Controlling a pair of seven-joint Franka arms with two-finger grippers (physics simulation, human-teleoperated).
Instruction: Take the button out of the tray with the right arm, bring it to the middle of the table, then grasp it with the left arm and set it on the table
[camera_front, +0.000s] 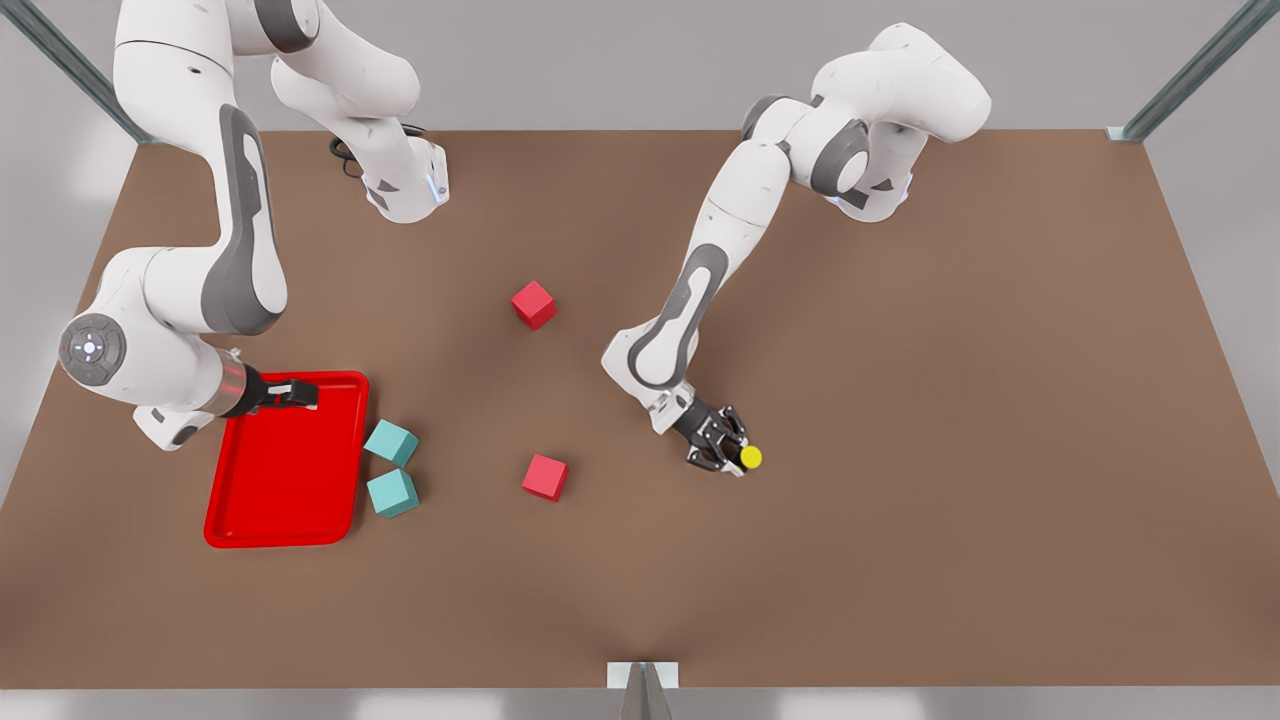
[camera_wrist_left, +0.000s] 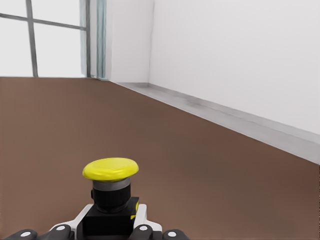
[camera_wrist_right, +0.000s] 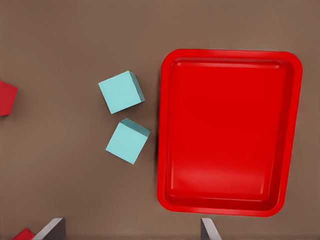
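Button: the yellow-capped button (camera_front: 750, 457) sits in the left claw (camera_front: 727, 447), out over the middle of the worktop (camera_front: 900, 400); in the left wrist view the black base of the button (camera_wrist_left: 110, 192) is pinched between the fingertips (camera_wrist_left: 142, 231).
Left claw: clenched on the button's base, cap pointing up; from the front view I judge it low over the worktop, but cannot tell whether the base touches the surface.
Right claw: the right claw (camera_front: 290, 392) hangs over the far edge of the tray (camera_front: 285, 500) at the front view's left; its fingertips (camera_wrist_right: 50, 230) stand well apart in the right wrist view, so it is released and holds nothing. This arm waits.
Tray: the tray (camera_wrist_right: 230, 130) has nothing lying in it.
Other things: two teal cubes (camera_front: 391, 443) just beside the tray's rim, and two red cubes (camera_front: 534, 304) nearer the middle, none touched by either claw.
Done: by how things lie, the button is out of the tray, brought to the middle, and in the left arm's grasp.
Left: lowering the button onto the worktop, letting go, and drawing the left claw clear.
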